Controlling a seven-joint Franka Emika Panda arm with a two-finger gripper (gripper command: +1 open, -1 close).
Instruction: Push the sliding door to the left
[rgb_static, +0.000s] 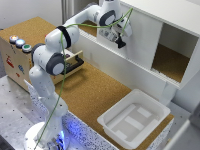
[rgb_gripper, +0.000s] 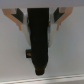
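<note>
The sliding door (rgb_static: 144, 40) is a plain white panel covering the part of the white cabinet (rgb_static: 165, 12) toward the exterior view's left. The compartment on the exterior view's right stands open, showing a cork floor. My gripper (rgb_static: 121, 43) is at the door's black handle, fingers pointing at the panel. Whether they touch it I cannot tell. In the wrist view the light fingers (rgb_gripper: 38, 50) stand apart with a dark shape between them, against the white door surface (rgb_gripper: 65, 57).
A white tray (rgb_static: 120, 127) sits at the cork table's front edge on the exterior view's right. A wooden box (rgb_static: 15, 62) with coloured buttons and a part-open drawer (rgb_static: 75, 62) stands on the exterior view's left. A low white wall (rgb_static: 107, 62) runs below the cabinet.
</note>
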